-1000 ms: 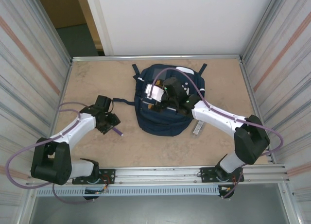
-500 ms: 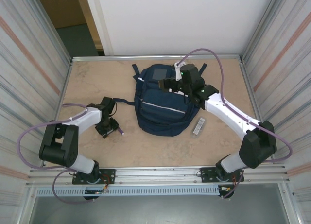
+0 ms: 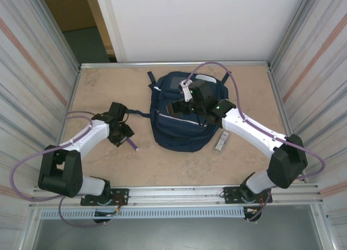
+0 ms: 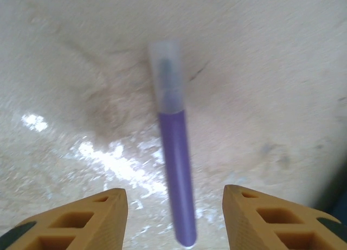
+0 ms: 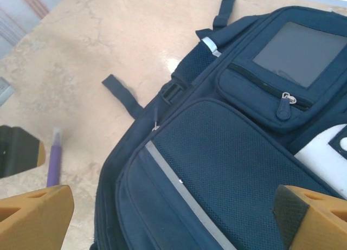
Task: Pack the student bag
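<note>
Navy fabric student bag (image 3: pixel 181 120) lies flat at the far middle of the table (image 3: pixel 108 93), right gripper (image 5: pixel 173 212) spread wide and empty above its front; left gripper (image 4: pixel 172 206), jaws partly apart, straddles a purple marker (image 4: pixel 176 168) left of it, evidently lined up for pickup.

Top camera looks down; closer right-wrist camera shares the student bag (image 3: pixel 179 136).

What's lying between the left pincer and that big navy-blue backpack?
Mostly bare beige tabletop, in the top camera. A clear-capped purple pen lies at the left pincer, and a dark strap of the navy-blue fabric backpack reaches into the gap.
</note>
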Controlling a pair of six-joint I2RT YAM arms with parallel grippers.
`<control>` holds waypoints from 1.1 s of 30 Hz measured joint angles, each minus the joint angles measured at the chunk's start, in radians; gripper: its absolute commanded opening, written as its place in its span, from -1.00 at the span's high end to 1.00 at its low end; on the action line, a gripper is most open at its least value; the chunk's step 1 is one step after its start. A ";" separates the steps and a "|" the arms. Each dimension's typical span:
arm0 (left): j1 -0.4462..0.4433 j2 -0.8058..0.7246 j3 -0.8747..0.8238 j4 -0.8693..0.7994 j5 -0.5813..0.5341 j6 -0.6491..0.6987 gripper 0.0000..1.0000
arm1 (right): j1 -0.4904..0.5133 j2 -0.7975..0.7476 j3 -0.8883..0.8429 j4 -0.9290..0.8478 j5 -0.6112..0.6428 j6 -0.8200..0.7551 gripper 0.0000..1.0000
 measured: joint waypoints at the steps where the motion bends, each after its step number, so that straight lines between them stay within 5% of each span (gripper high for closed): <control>1: 0.000 0.010 0.004 0.008 0.000 0.000 0.03 | 0.000 0.005 0.000 0.000 -0.004 0.001 -0.87; 5: 0.000 0.112 0.008 0.043 0.004 -0.002 0.13 | 0.003 0.031 0.002 -0.003 -0.019 0.007 -0.86; 14: 0.006 0.163 0.000 0.040 -0.007 -0.016 0.74 | 0.053 0.044 0.013 -0.034 -0.104 0.058 -0.70; 23: 0.010 -0.029 -0.012 0.043 0.063 -0.033 0.66 | 0.121 0.176 0.018 -0.024 -0.372 0.218 -0.75; 33: 0.010 -0.121 0.010 0.055 0.230 -0.117 0.64 | 0.190 0.351 0.083 0.046 -0.580 0.369 -0.46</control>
